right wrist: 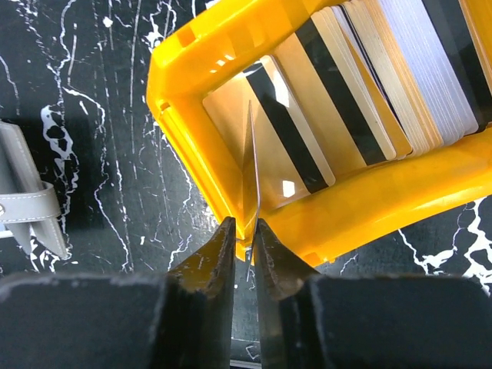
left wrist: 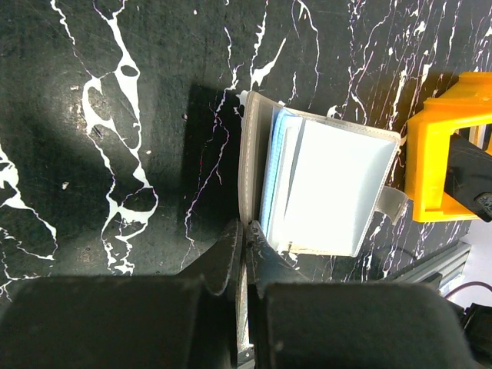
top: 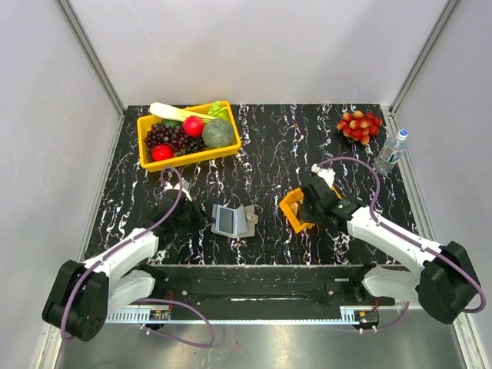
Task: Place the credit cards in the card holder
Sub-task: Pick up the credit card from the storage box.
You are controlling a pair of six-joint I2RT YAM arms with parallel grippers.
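Black table top (top: 277, 154) veined with white, enclosed by three plain pale panels: back wall (top: 254, 46), left wall (top: 46, 154) and right wall (top: 461, 84). Two slanting metal struts, one at left (top: 92, 58) and one at right (top: 423, 54), run down the seams between the walls to the table's far corners. A metal rail (top: 246, 314) lies along the near edge, with a brushed grey strip (top: 261, 350) in front of it; the light is diffuse and the shadows on the top are soft.

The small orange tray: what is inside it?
Credit cards stand on edge in a row in the orange tray: tan with dark stripes, and silvery. One thin card sits between the right end effector's fingers. The tray wall hides their lower edges.
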